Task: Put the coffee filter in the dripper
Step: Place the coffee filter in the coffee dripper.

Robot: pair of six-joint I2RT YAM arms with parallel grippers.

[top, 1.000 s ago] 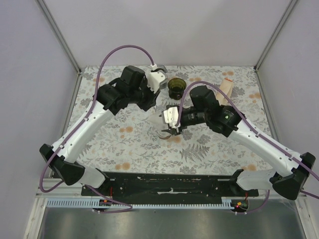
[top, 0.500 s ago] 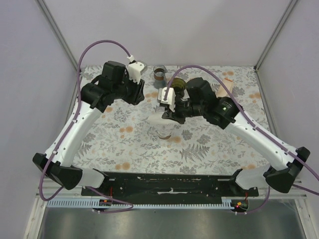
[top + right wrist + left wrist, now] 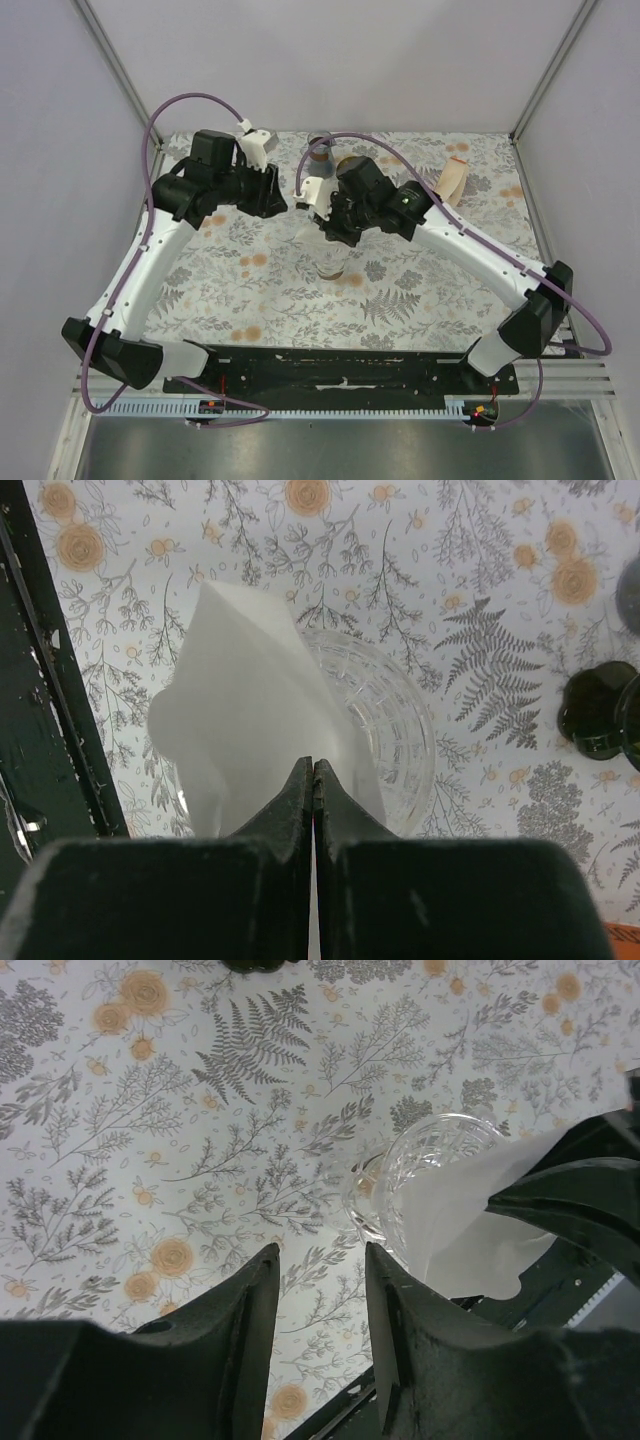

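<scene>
My right gripper (image 3: 313,768) is shut on the coffee filter (image 3: 250,705), a white paper cone that hangs above the clear glass dripper (image 3: 385,730). In the left wrist view the coffee filter (image 3: 465,1225) shows beside the dripper (image 3: 425,1150), under a dark right finger. A glass vessel, dark olive-green, lies at the right edge of the right wrist view; in the top view the right arm covers it. My left gripper (image 3: 320,1260) is open and holds nothing, left of the dripper. From above, the right gripper (image 3: 325,222) sits just behind the dripper (image 3: 330,262).
A glass jar with a brown band (image 3: 320,148) stands at the back, just left of the right arm. A pale peach packet (image 3: 452,180) lies at the back right. The black base rail (image 3: 340,365) runs along the near edge of the floral table (image 3: 250,300).
The right gripper has shut on the filter and come down toward the dripper. The left arm has pulled back to the left and its jaws have widened.
</scene>
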